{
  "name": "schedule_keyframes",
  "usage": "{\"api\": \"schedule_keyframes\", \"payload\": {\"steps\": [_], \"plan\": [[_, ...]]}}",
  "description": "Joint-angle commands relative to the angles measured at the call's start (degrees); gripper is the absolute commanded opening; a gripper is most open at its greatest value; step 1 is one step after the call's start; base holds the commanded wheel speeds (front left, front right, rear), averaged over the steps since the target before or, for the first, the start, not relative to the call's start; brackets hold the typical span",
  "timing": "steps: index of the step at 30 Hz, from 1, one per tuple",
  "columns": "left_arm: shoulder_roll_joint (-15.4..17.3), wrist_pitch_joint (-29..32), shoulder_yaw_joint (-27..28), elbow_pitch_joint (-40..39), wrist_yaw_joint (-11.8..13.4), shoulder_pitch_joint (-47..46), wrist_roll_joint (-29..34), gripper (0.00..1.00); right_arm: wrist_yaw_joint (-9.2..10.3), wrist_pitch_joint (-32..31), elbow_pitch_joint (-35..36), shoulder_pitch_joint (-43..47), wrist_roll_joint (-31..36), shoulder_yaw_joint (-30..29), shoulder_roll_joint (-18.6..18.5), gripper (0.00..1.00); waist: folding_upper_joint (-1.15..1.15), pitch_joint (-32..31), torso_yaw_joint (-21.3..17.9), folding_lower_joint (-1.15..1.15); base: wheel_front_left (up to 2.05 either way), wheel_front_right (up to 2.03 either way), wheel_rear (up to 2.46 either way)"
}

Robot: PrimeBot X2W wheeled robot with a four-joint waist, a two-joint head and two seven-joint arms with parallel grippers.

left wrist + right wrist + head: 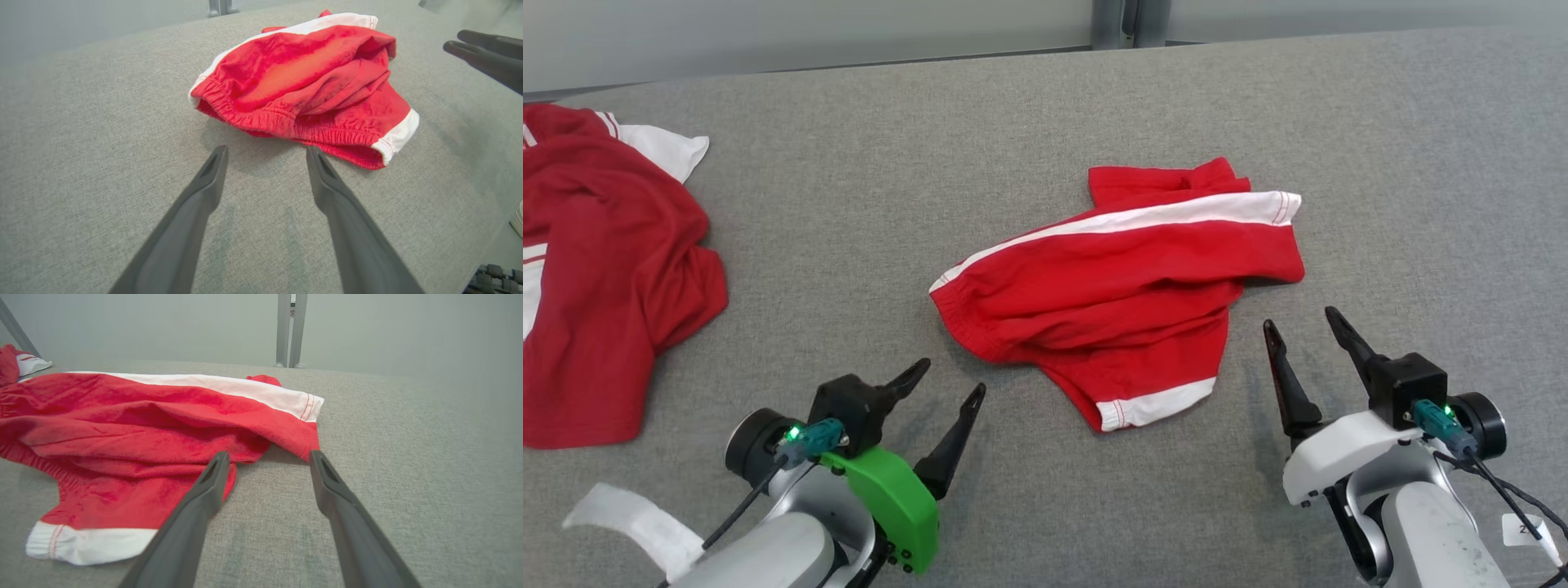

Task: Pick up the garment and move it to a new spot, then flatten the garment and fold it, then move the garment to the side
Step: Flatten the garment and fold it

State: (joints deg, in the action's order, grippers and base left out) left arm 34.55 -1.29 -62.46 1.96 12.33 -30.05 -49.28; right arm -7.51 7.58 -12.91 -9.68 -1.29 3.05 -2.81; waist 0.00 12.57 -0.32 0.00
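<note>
The garment (1119,286), a pair of red shorts with white side stripes, lies crumpled in the middle of the grey table (849,204). My left gripper (951,377) stands open just short of the waistband end, holding nothing. In the left wrist view the gripper (267,149) sits right before the elastic waistband of the garment (302,77), fingers apart from the cloth. My right gripper (1300,318) is open beside the lower right of the shorts. Seen from the right wrist, that gripper (268,454) has its left finger over a leg edge of the garment (122,428).
A second red and white garment (596,269) lies bunched at the table's left edge, and it appears far left as the red garment (8,363) in the right wrist view. The right gripper's fingers (482,53) appear at the upper right of the left wrist view. A pale wall bounds the table's far edge.
</note>
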Motion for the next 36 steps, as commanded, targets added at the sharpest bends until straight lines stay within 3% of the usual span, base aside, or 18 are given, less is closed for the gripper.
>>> {"api": "schedule_keyframes", "payload": {"steps": [1, 7, 9, 11, 14, 18, 19, 22, 27, 36], "plan": [[-0.45, -2.42, 1.0, 0.35, 1.02, 1.45, 0.62, 1.0, 0.04, -0.23, 0.49, 0.53, 0.32, -0.51, -0.09, 1.0, 0.0, -0.65, 0.04, 0.0, 0.0, 0.0, 0.0], [-2.6, -12.77, 6.26, 2.24, 5.14, 5.14, 1.91, 1.0, 0.04, -0.15, 1.73, 1.38, 0.88, -3.02, -0.11, 1.0, 0.0, -2.0, 0.83, 0.0, 0.0, 0.0, 0.0], [-3.84, -13.79, 10.38, 1.97, 6.79, 6.85, 2.6, 1.0, 0.04, 0.09, 2.26, 2.02, 0.03, -4.01, -0.15, 1.0, 0.0, -2.52, 1.34, 0.0, 0.0, 0.0, 0.0], [-6.91, -13.94, 17.98, -0.89, 7.41, 8.93, 4.76, 1.0, 0.04, 0.27, 2.74, 2.25, -1.11, -6.16, -0.17, 1.0, 0.0, -2.92, 1.94, 0.0, 0.0, 0.0, 0.0], [-12.95, -13.84, 31.14, -4.85, 5.02, 15.05, 8.26, 1.0, 0.01, 0.4, 2.92, 1.95, -2.75, -7.61, -0.01, 1.0, 0.0, -3.6, 2.76, 0.0, 0.0, 0.0, 0.0], [-21.08, -13.86, 43.8, -5.96, -0.64, 20.46, 14.13, 1.0, 0.02, 2.96, 3.04, 1.17, -5.06, -8.29, -0.16, 1.0, 0.0, -4.54, 3.69, 0.0, 0.0, 0.0, 0.0], [-23.34, -13.86, 47.22, -4.23, -3.29, 21.99, 17.44, 1.0, 0.02, 4.15, 2.95, 0.85, -6.17, -7.92, -0.15, 1.0, 0.0, -5.0, 4.01, 0.0, 0.0, 0.0, 0.0], [-25.67, -13.88, 49.58, -0.76, -6.81, 22.68, 21.58, 1.0, 0.02, 5.2, 2.41, 0.58, -7.04, -7.55, -0.16, 1.0, 0.0, -5.69, 4.5, 0.0, 0.0, 0.0, 0.0], [-26.33, -13.86, 50.83, 4.54, -10.6, 23.32, 25.72, 1.0, 0.02, 5.68, 1.32, 1.06, -6.43, -7.14, -0.16, 1.0, 0.0, -7.08, 5.01, 0.0, 0.0, 0.0, 0.0], [-26.64, -13.88, 52.03, 11.68, -13.89, 25.51, 30.2, 1.0, 0.03, 2.71, -0.03, 4.39, -1.04, -7.18, -0.15, 1.0, 0.0, -10.45, 6.48, 0.0, 0.0, 0.0, 0.0]]}}
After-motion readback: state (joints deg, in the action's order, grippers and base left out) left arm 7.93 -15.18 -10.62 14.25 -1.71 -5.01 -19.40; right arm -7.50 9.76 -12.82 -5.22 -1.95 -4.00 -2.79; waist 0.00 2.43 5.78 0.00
